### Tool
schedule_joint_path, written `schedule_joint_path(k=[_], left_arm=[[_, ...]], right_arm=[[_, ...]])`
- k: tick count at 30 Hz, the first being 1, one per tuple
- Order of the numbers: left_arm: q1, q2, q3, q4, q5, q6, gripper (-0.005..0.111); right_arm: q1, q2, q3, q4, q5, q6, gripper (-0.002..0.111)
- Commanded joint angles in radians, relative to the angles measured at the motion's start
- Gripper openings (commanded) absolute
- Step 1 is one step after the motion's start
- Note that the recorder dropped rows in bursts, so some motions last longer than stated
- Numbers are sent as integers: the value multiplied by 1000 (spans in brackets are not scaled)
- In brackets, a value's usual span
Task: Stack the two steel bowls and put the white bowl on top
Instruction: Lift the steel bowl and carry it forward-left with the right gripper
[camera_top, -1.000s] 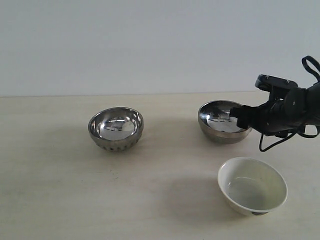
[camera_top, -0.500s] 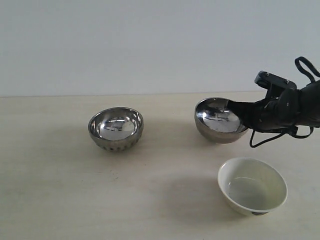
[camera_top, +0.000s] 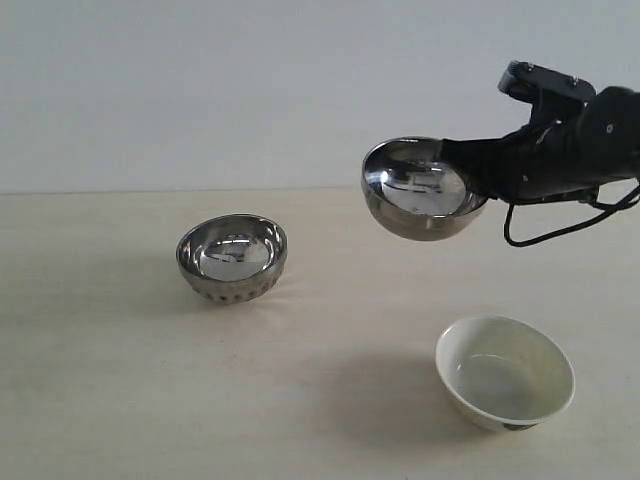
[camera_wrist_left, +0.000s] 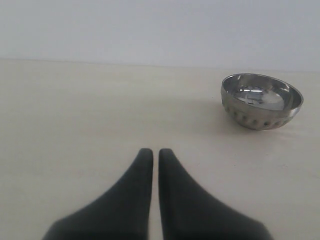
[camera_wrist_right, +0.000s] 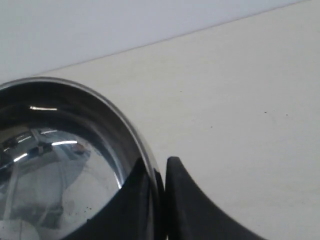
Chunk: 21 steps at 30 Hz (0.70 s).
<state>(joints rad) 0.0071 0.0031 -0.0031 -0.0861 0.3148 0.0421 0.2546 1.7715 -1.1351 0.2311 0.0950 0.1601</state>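
The smooth-sided steel bowl (camera_top: 420, 190) hangs tilted in the air at centre right, my right gripper (camera_top: 478, 185) shut on its rim. In the right wrist view one finger lies inside that smooth steel bowl (camera_wrist_right: 60, 165) and the other outside, the right gripper (camera_wrist_right: 159, 167) pinching the wall. The ribbed steel bowl (camera_top: 232, 257) stands on the table at left, also showing as the ribbed bowl (camera_wrist_left: 261, 101) in the left wrist view. The white bowl (camera_top: 505, 372) sits at the front right. My left gripper (camera_wrist_left: 151, 154) is shut on nothing, well above bare table, apart from the ribbed bowl.
A pale cream table (camera_top: 120, 380) carries everything, with a plain light wall behind. A black cable (camera_top: 560, 225) loops under the right arm.
My right gripper has lifted the smooth steel bowl off the table and carried it up and leftward. The ribbed bowl and white bowl have not moved.
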Motion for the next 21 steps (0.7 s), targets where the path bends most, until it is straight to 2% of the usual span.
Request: schedule_joint_path(k=[1, 9, 21], left_arm=[[-5, -3, 3, 0, -8, -5, 4], [-5, -3, 3, 0, -8, -5, 4], [-5, -3, 3, 0, -8, -5, 4]], right_arm=[[49, -97, -5, -6, 113, -84, 1], [159, -154, 47, -4, 271, -160, 1], [323, -154, 217, -4, 190, -197, 1]])
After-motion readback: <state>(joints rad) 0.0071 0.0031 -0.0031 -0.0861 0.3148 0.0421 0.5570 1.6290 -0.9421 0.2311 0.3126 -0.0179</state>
